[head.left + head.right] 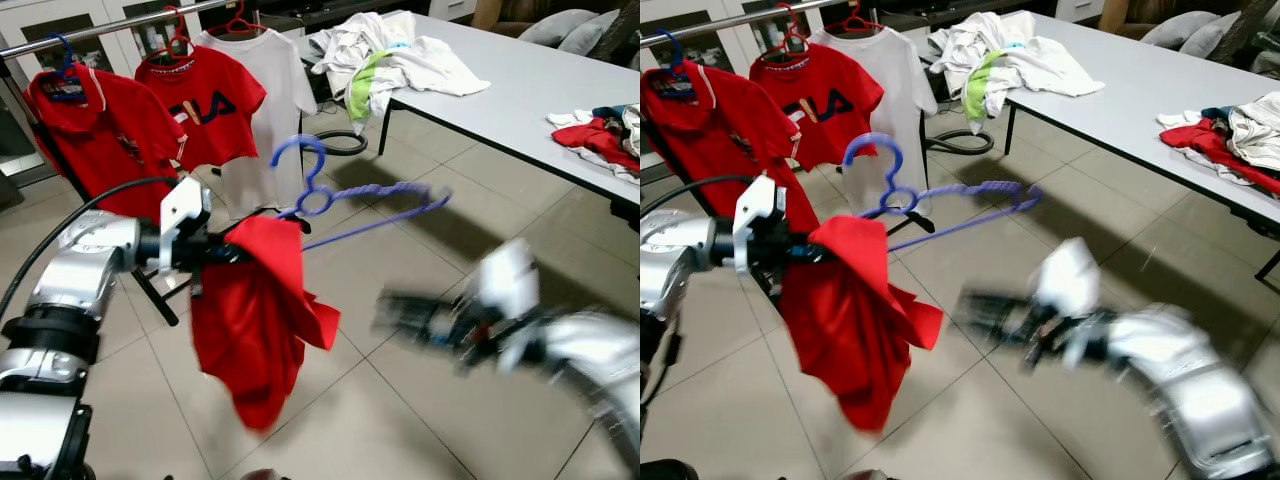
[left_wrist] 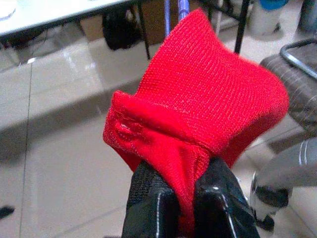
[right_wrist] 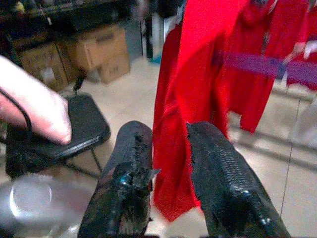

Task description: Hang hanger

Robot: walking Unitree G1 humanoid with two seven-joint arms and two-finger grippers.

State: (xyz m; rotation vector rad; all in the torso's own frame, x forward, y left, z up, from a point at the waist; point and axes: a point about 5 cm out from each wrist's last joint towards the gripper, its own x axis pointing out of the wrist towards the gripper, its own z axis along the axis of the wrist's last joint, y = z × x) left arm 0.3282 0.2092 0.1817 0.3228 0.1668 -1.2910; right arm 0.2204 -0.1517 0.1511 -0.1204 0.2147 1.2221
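Observation:
A red shirt [image 1: 260,310] hangs crumpled from one arm of a blue hanger [image 1: 330,195], held in the air over the tiled floor. My left gripper [image 1: 215,250] is shut on the shirt's upper fold; in the left wrist view the red cloth [image 2: 198,114] is pinched between the black fingers [image 2: 148,208]. The hanger's hook points up, and its free arm sticks out to the right. My right gripper [image 1: 400,312] is blurred, low and to the right of the shirt. In the right wrist view its fingers [image 3: 223,168] stand apart with nothing between them, the shirt [image 3: 198,74] beyond.
A clothes rail [image 1: 100,30] at the back left carries two red shirts [image 1: 195,110] and a white shirt [image 1: 265,90] on hangers. A grey table [image 1: 530,90] on the right holds piles of clothes. A black hose [image 1: 345,140] lies on the floor.

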